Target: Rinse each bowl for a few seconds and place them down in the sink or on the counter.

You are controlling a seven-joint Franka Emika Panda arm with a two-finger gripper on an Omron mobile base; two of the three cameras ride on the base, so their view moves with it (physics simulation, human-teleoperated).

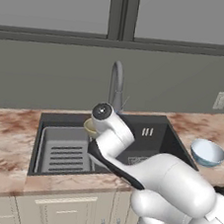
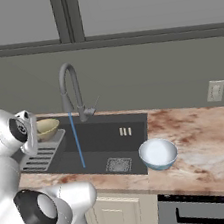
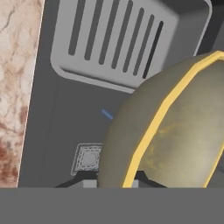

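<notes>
Olive-gold bowl (image 3: 175,131) gripped by hand (image 3: 114,183) above sink (image 3: 57,131); no writing legible.

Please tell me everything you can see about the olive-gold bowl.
The small round olive-gold bowl has a bright yellow rim and a shiny, mottled inside. It is held up over the ribbed grey drying tray at the end of the dark sink, beside the thin blue water stream. The gripper's hold itself is hidden.

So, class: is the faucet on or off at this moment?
On. In the right base view a thin blue stream runs from the faucet spout down into the sink.
</notes>
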